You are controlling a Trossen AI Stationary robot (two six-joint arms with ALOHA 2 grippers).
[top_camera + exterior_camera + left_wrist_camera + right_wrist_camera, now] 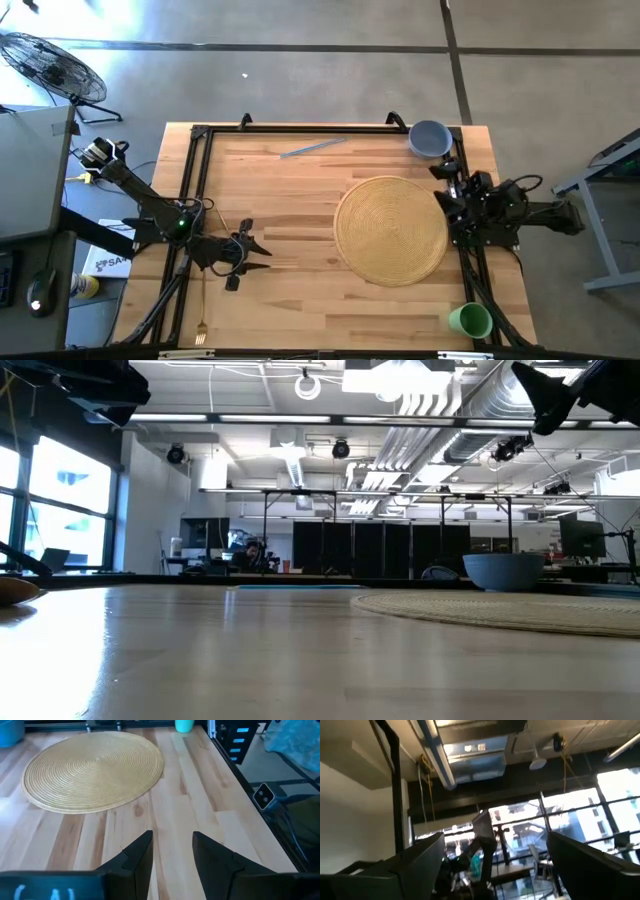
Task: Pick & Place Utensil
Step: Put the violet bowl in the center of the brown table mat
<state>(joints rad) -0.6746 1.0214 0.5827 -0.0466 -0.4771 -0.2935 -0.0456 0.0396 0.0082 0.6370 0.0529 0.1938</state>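
left gripper (262, 253), fingers parted and empty, hovers well above the table, well left of the woven mat (391, 230); a fork (203, 305) lies to its front left. right gripper (441, 183), open, moves, raised, at the mat's right.

Both arms are dark, jointed and thin, with black cables along them. The left arm (150, 212) shows a small green light and a pale, metallic base end. The left gripper (172, 851) has two black, wedge-shaped fingers (141, 851).
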